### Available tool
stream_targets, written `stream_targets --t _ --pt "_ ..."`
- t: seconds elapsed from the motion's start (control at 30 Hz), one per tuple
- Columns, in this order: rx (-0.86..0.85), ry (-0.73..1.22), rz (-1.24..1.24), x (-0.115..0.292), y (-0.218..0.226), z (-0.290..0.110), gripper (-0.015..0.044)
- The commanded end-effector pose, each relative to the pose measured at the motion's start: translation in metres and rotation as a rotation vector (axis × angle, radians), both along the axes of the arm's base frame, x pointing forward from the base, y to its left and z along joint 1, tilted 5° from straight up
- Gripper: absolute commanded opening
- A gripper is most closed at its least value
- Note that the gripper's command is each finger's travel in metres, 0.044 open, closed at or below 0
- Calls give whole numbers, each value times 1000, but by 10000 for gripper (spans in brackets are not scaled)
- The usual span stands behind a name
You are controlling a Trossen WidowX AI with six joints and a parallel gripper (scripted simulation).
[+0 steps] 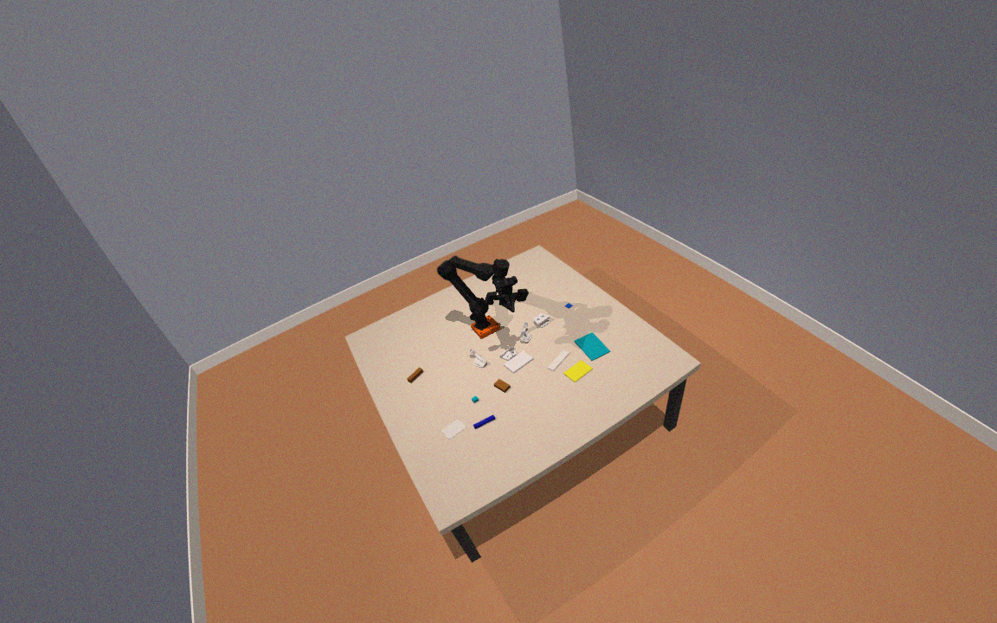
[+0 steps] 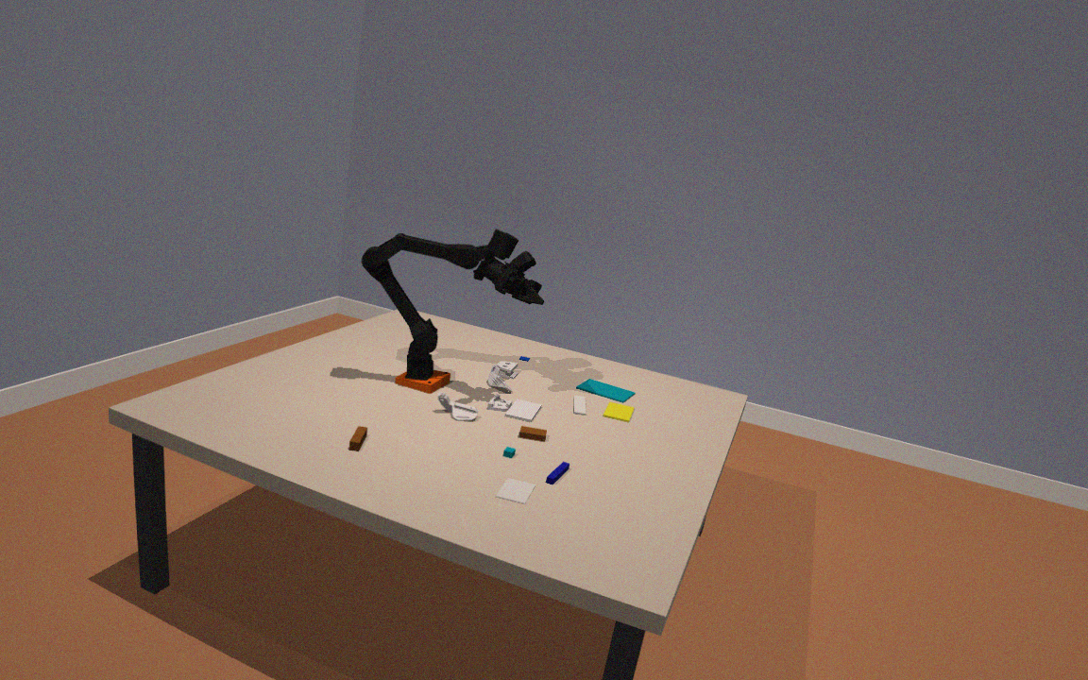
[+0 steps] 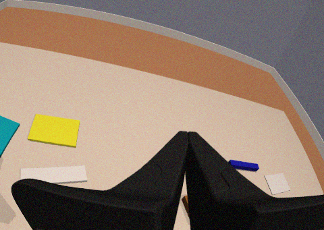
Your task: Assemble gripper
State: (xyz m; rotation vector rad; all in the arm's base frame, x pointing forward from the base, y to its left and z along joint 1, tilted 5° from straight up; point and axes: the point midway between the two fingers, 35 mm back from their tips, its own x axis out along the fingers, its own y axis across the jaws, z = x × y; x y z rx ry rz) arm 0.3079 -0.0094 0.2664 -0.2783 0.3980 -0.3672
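Note:
My gripper (image 1: 511, 309) (image 2: 541, 300) (image 3: 186, 139) is shut and empty, high above the table, its fingertips together. One white jaw (image 1: 479, 359) (image 2: 463, 413) lies on the table in front of the arm's base. The other white jaw (image 1: 524, 335) (image 2: 495, 379) lies farther right in the top view. A small white part (image 1: 509, 354) (image 2: 498, 404) lies between them, and a boxy white part (image 1: 541, 318) (image 2: 508, 365) with dark spots lies beyond the second jaw. Which of these is the gripper base and which the housing plate is too small to tell. The parts lie apart, unassembled.
A white slab (image 1: 518, 361) (image 2: 523, 410) lies beside the small part. A white strip (image 1: 558, 360) (image 3: 54, 174), yellow plate (image 1: 578, 370) (image 3: 54, 130) and teal plate (image 1: 592, 346) (image 2: 605, 389) lie farther out. Brown blocks (image 1: 501, 385) (image 1: 414, 375) and a dark blue bar (image 1: 484, 421) (image 3: 244, 165) lie around.

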Motion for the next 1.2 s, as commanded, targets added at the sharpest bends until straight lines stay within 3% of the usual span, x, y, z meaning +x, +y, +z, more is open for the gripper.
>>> stream_targets --t 0.0,1.17 --pt "86 37 26 6 13 -12 0" --pt "662 473 -93 -6 102 -115 0"
